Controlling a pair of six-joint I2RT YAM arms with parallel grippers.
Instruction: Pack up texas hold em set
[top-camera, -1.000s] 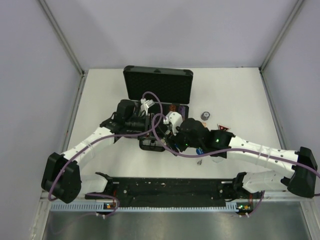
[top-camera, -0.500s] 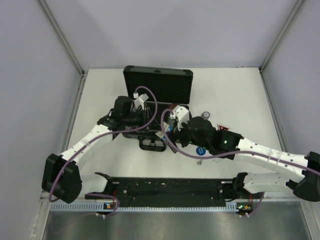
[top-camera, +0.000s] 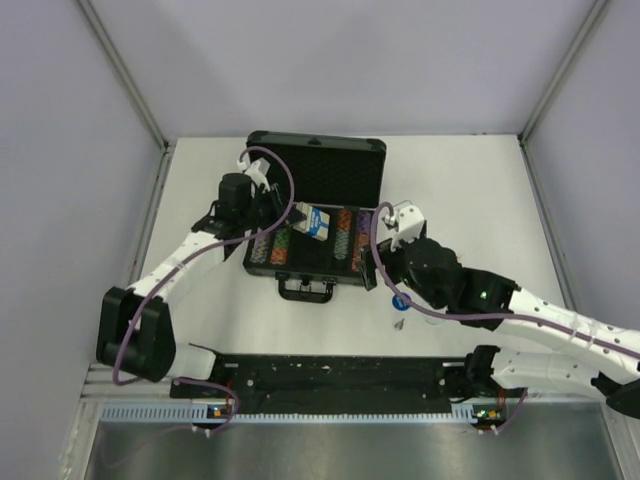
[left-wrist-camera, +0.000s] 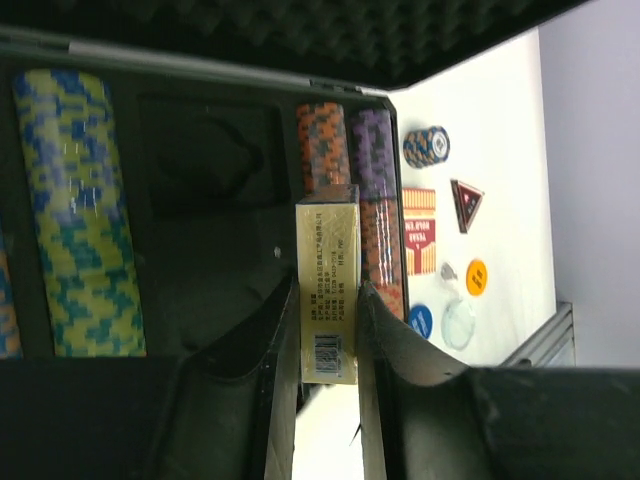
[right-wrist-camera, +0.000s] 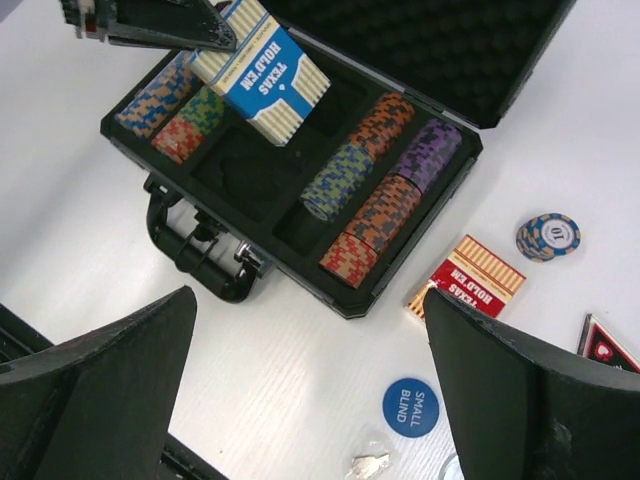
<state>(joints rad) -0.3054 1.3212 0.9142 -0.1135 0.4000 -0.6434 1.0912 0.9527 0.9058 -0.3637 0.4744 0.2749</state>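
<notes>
The black case (top-camera: 262, 268) of the texas hold em set lies open, lid (top-camera: 316, 170) propped up at the back. Rows of multicoloured chips (right-wrist-camera: 375, 190) fill its sides. My left gripper (left-wrist-camera: 328, 330) is shut on the blue card box (right-wrist-camera: 265, 72), holding it tilted above the case's empty middle slots (right-wrist-camera: 250, 165). My right gripper (right-wrist-camera: 309, 295) hangs open and empty above the table off the case's near right corner. The red card box (right-wrist-camera: 467, 277), red triangle (right-wrist-camera: 605, 345) and blue "small blind" button (right-wrist-camera: 410, 407) lie on the table right of the case.
A short stack of chips (right-wrist-camera: 547, 237) stands beyond the red box. An orange button (left-wrist-camera: 476, 277), a clear disc (left-wrist-camera: 459, 323) and a small bag with keys (right-wrist-camera: 368, 465) lie near the blue button. The case handle (top-camera: 305, 290) sticks out toward the arms.
My left gripper closed on the blue card box and moved forward with it lifted over the case. My right gripper opened wide and pulled away to the right.
</notes>
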